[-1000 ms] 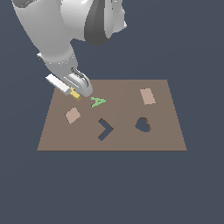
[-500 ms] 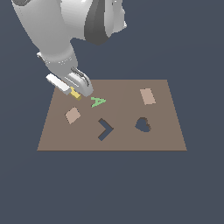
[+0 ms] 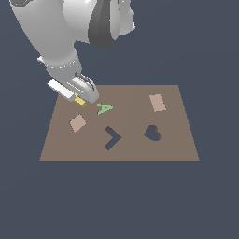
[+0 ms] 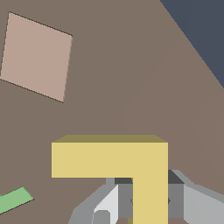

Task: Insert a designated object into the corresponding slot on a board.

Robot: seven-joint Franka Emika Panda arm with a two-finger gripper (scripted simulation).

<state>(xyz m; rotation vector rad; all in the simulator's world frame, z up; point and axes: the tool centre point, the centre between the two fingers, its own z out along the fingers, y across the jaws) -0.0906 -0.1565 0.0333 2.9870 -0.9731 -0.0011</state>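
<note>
The yellow chevron piece [image 3: 80, 101] shows as a small yellow bit under my gripper [image 3: 82, 99] at the brown board's [image 3: 163, 149] back corner on the exterior view's left. In the wrist view the chevron [image 4: 118, 159] sits at the frame's bottom middle, one leg between my fingers [image 4: 192, 205], which are shut on it. It looks held just above the board. The dark chevron slot [image 3: 111, 138] lies nearer the board's front middle, apart from the gripper. The green "A" piece [image 3: 104, 108] sits just beside the gripper, toward the exterior view's right.
A tan square tile [image 3: 77, 123] lies on the board in front of the gripper; it also shows in the wrist view [image 4: 36, 57]. Another tan tile [image 3: 158, 102] lies at the back right. A dark heart cutout [image 3: 152, 133] is right of the slot. The arm looms over the board's back left.
</note>
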